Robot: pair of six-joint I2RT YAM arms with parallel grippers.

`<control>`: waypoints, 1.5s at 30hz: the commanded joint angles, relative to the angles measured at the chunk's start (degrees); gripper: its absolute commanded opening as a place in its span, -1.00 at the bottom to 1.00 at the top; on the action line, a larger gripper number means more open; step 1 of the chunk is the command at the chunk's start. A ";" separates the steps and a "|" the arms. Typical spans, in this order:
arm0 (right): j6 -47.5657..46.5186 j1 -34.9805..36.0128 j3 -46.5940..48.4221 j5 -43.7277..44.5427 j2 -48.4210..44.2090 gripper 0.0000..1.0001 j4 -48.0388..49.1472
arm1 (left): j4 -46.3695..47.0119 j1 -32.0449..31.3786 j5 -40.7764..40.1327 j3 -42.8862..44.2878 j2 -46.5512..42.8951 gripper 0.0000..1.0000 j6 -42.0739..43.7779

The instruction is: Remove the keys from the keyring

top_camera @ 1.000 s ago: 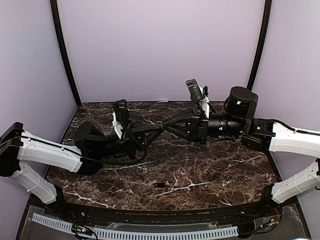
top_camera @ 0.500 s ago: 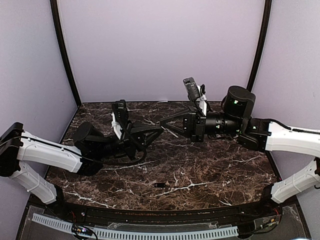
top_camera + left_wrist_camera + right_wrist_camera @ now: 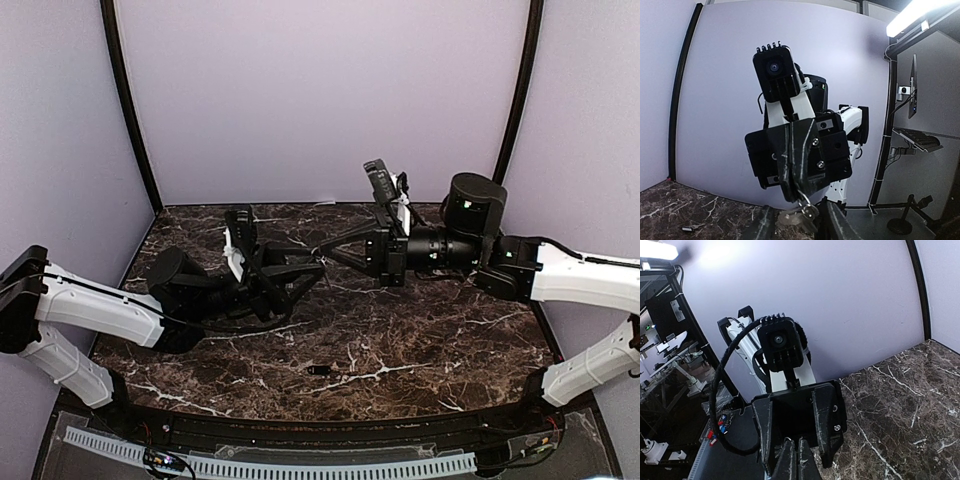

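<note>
The silvery keyring (image 3: pixel 806 199) hangs from my right gripper (image 3: pixel 320 254), whose fingers are shut on it above the table's middle. Keys (image 3: pixel 792 217) dangle from the ring, low between the fingers of my left gripper (image 3: pixel 797 225). That left gripper (image 3: pixel 308 272) faces the right one tip to tip and stands open, its fingers (image 3: pixel 827 425) spread on either side of the shut right gripper (image 3: pixel 796 455). I cannot tell whether they touch the keys. One loose dark key (image 3: pixel 319 370) lies on the marble near the front edge, also seen as the key (image 3: pixel 688 228) at lower left.
The dark marble tabletop (image 3: pixel 430 340) is walled by lilac panels at the back and sides. A perforated white cable strip (image 3: pixel 270 465) runs along the near edge. Both arms meet over the table's middle.
My right gripper has shut on the keyring. My left gripper, shut until half a second ago, has since opened. The loose key has not moved.
</note>
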 commanded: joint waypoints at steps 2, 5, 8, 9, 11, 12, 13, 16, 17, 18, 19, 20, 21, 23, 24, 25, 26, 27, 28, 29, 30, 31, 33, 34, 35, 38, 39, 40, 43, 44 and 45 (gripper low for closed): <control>-1.06 -1.17 1.07 1.21 -1.63 -1.00 -0.27 | 1.09 -0.02 -1.09 -1.82 -1.90 -0.07 0.01; -0.84 -1.51 0.96 0.96 -1.71 -1.00 -0.27 | 0.59 0.07 -2.19 -2.52 -2.42 0.09 -0.01; -1.20 -1.93 1.21 0.31 -1.71 -1.00 -1.20 | -0.07 0.39 -3.11 -3.19 -3.22 0.28 -0.03; -1.55 -2.05 1.38 0.21 -1.74 -1.00 -1.95 | -0.33 0.54 -3.53 -3.53 -3.65 0.34 -0.07; -2.82 -2.31 2.30 0.16 -1.67 -1.00 -4.45 | -2.15 0.95 -4.44 -3.93 -5.00 0.43 -0.07; -3.68 -2.40 2.82 0.37 -1.52 -1.00 -6.27 | -4.13 1.21 -5.04 -3.62 -5.79 0.43 -0.12; -4.68 -2.41 3.48 0.66 -1.43 -1.00 -8.02 | -6.85 1.50 -5.39 -3.04 -6.61 0.39 -0.01; -7.58 -2.51 5.15 2.12 -1.13 -1.00 -13.52 | -14.62 1.87 -5.24 -1.37 -8.83 0.02 1.01; -8.19 -2.56 5.32 2.89 -1.17 -1.00 -14.95 | -17.06 1.91 -5.85 -1.35 -9.46 -0.10 1.28; -8.53 -2.66 5.23 3.69 -1.17 -1.00 -15.98 | -18.63 1.98 -7.08 -2.02 -10.16 -0.09 1.28; -8.73 -2.73 5.02 4.16 -1.13 -1.00 -17.01 | -18.77 2.29 -7.68 -3.24 -10.67 -0.04 1.10; -8.93 -2.75 4.57 4.63 -1.19 -1.00 -17.54 | -18.77 2.81 -7.53 -4.46 -11.13 0.02 0.28; -8.96 -2.78 3.95 5.49 -1.37 -1.00 -18.08 | -19.59 3.44 -7.40 -5.20 -11.58 0.09 -0.86; -9.11 -2.77 2.68 8.20 -1.75 -1.00 -19.55 | -23.34 4.09 -8.75 -5.75 -12.02 0.18 -2.51; -9.25 -2.78 2.18 9.22 -1.88 -1.00 -20.39 | -26.64 4.11 -9.74 -5.72 -12.08 0.22 -2.95; -9.26 -2.78 1.70 10.21 -2.02 -1.00 -21.24 | -29.31 4.11 -10.47 -5.84 -12.06 0.24 -3.23; -9.62 -2.74 1.22 10.90 -2.12 -1.00 -21.97 | -31.99 4.19 -11.33 -5.95 -12.19 0.25 -3.67; -10.09 -2.77 0.40 11.74 -2.17 -0.97 -22.70 | -34.13 4.19 -12.43 -6.22 -12.33 0.26 -4.58; -10.44 -2.71 -0.38 12.55 -2.03 -0.86 -23.53 | -36.27 4.31 -13.88 -6.77 -12.49 0.27 -5.66; -10.68 -2.58 -1.25 13.30 -1.65 -0.78 -24.16 | -38.27 4.60 -15.05 -7.37 -12.70 0.27 -7.00; -10.98 -2.14 -2.28 14.08 -1.23 -0.68 -24.49 | -39.80 5.16 -15.41 -8.25 -12.81 0.28 -8.31; -11.14 -1.38 -3.62 14.54 -0.72 -0.59 -24.06 | -41.22 5.80 -15.00 -8.68 -12.82 0.29 -9.27; -10.94 0.34 -6.38 14.94 0.49 -0.39 -21.56 | -45.14 6.80 -15.23 -8.84 -12.67 0.30 -10.60; -10.90 1.35 -7.46 15.16 1.21 -0.31 -20.23 | -47.18 7.10 -15.81 -8.73 -12.59 0.30 -11.21; -11.35 2.37 -8.26 15.62 2.05 -0.24 -18.81 | -48.88 7.61 -16.57 -8.61 -12.49 0.30 -11.87; -14.20 6.45 -11.09 15.98 5.42 -0.12 -13.13 | -52.07 9.83 -18.04 -9.20 -13.20 0.31 -13.59; -14.88 7.30 -11.77 14.56 7.01 -0.11 -10.44 | -52.81 11.20 -18.02 -9.55 -13.64 0.32 -14.07; -15.55 8.12 -12.45 12.96 8.52 -0.10 -7.02 | -53.69 12.69 -17.43 -9.76 -14.00 0.33 -14.47; -18.44 9.77 -13.20 6.87 14.89 -0.06 3.79 | -56.31 17.62 -16.36 -10.19 -15.10 0.35 -15.36; -20.69 10.21 -12.51 5.00 17.51 -0.06 5.61 | -56.53 18.87 -15.99 -10.50 -15.56 0.35 -15.60; -22.69 10.51 -11.27 3.37 20.25 -0.06 6.60 | -56.39 19.77 -15.95 -10.90 -16.08 0.36 -15.75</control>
